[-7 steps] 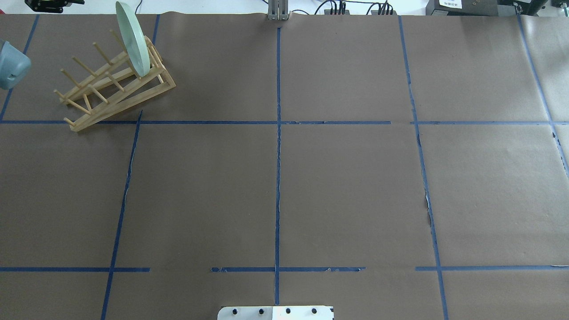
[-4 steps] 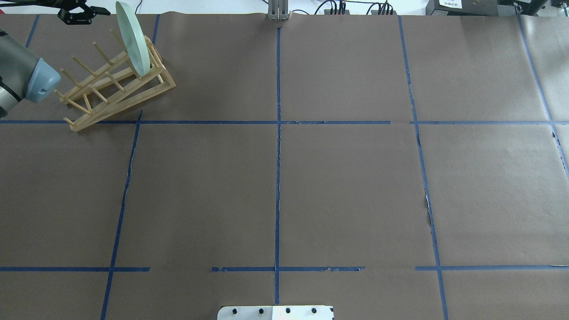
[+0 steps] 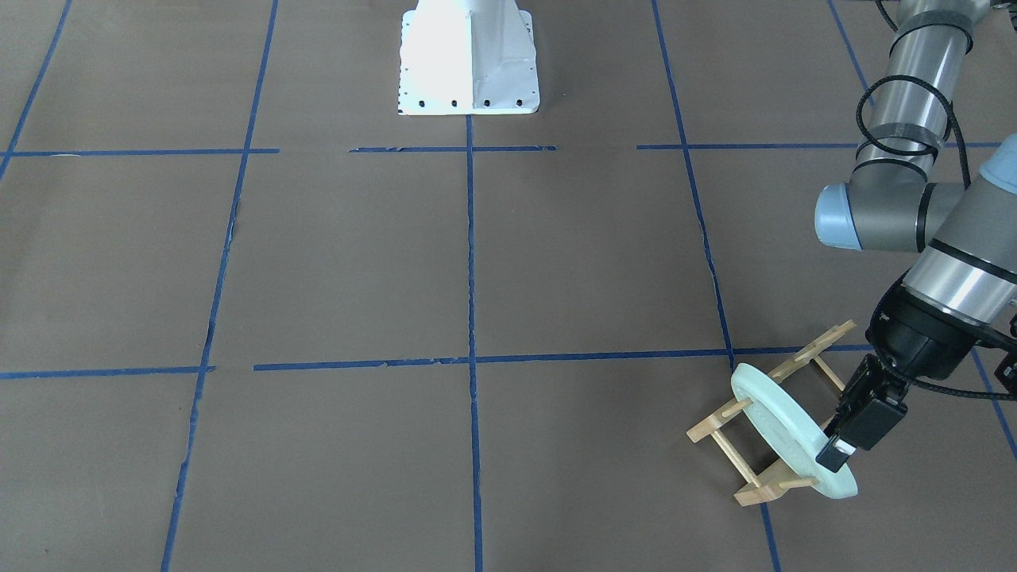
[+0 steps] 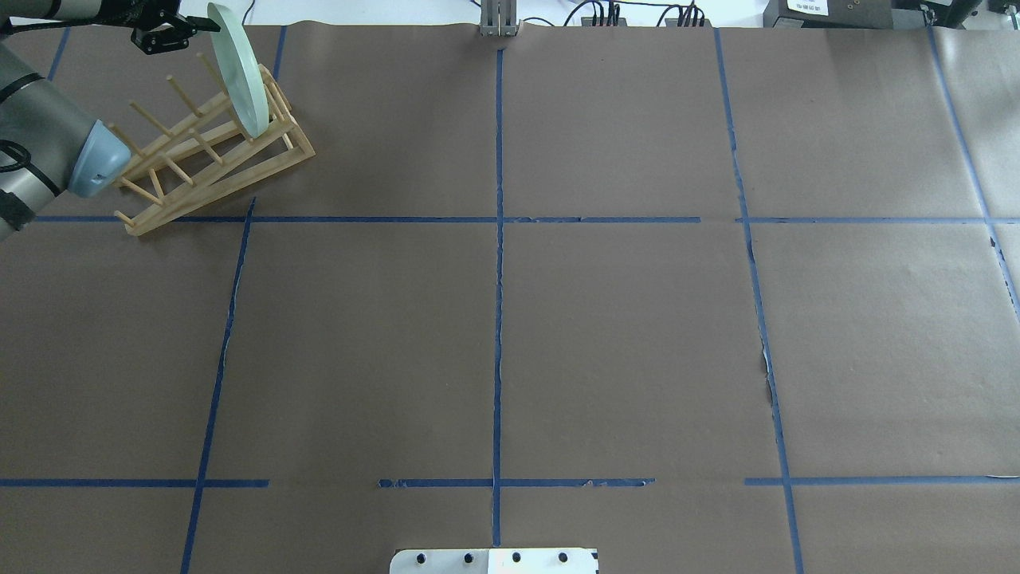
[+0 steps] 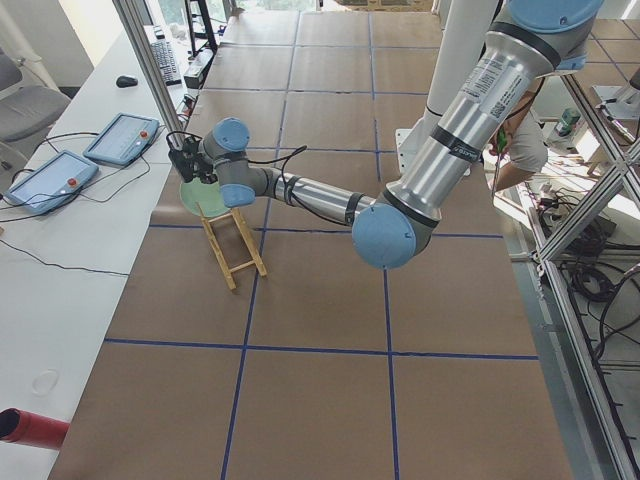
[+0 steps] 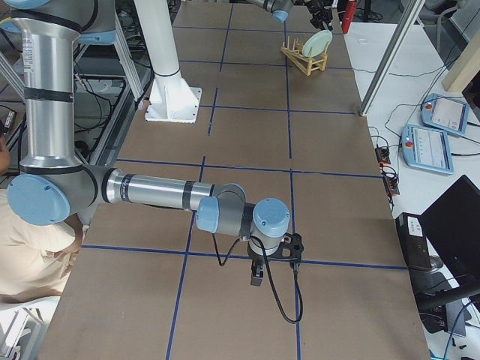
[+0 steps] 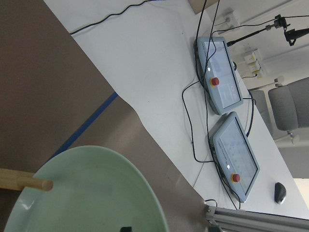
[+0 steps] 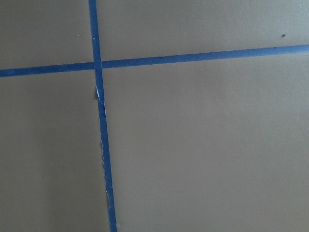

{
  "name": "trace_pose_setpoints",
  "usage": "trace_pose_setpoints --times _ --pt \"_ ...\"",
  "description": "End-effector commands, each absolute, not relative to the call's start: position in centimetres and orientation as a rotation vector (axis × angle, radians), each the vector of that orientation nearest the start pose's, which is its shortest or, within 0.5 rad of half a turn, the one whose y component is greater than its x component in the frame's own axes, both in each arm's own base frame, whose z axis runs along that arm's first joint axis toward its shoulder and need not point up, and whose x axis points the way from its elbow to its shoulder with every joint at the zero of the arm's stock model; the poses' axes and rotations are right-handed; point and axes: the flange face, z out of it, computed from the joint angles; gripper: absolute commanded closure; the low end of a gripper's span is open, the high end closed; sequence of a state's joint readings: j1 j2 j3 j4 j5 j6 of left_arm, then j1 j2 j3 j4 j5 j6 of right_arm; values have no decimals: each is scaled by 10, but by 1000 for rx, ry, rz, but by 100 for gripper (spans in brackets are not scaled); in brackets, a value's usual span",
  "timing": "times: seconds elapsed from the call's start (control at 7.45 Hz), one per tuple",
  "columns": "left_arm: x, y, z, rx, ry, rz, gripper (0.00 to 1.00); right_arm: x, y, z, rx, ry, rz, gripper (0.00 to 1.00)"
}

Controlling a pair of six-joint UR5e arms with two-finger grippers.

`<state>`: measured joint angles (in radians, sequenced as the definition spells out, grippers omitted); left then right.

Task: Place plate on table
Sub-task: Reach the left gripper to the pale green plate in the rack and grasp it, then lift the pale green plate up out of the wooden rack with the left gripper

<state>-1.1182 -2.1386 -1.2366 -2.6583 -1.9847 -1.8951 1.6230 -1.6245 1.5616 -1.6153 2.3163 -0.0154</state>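
The pale mint-green plate (image 4: 237,72) stands on edge in the far slot of the wooden peg rack (image 4: 207,159), at the far left of the brown table (image 4: 621,335). It also shows in the front view (image 3: 783,425) and fills the bottom of the left wrist view (image 7: 91,193). My left gripper (image 4: 191,28) is open, right beside the plate's top rim; in the front view (image 3: 834,461) one finger reaches the rim. My right gripper (image 6: 256,281) shows only in the exterior right view, low over the table; it is open.
The white robot base (image 4: 494,560) sits at the near middle edge. Two control pendants (image 7: 222,72) and cables lie on the white bench beyond the table's far edge. A red cylinder (image 5: 30,425) lies on that bench.
My left arm has swung in from the left. Its gripper has moved right along the far edge, up to the plate's top rim. The plate and rack have not moved.
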Motion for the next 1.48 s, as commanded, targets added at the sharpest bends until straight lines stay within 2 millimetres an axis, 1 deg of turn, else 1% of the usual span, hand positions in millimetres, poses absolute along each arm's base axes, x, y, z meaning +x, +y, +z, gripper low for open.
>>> trace_pose_setpoints --times 0.0,0.13,0.27,0.4,0.67,0.8,0.94,1.07,1.21,1.34 --pt "233 -691 355 189 1394 -939 82 90 -456 696 -79 -748 76 0" --pt "232 -690 353 190 1398 -938 97 90 -456 696 -79 -748 76 0" --pt "230 -688 347 197 1408 -933 100 90 -456 696 -79 -748 76 0" --pt "219 -685 331 219 1432 -923 100 90 -456 695 -77 -748 75 0" --pt "182 -676 288 239 1511 -917 100 90 -456 695 -77 -748 75 0" --pt "155 -672 267 232 1533 -943 100 90 -456 695 -77 -748 75 0" --pt "137 -667 240 224 1520 -967 100 90 -456 695 -77 -748 75 0" --pt "141 -667 218 140 1448 -992 100 90 -456 695 -77 -748 75 0" --pt "147 -665 191 76 1387 -1013 100 90 -456 695 -77 -748 75 0" --pt "149 -662 170 29 1317 -1059 100 90 -456 695 -77 -748 75 0"
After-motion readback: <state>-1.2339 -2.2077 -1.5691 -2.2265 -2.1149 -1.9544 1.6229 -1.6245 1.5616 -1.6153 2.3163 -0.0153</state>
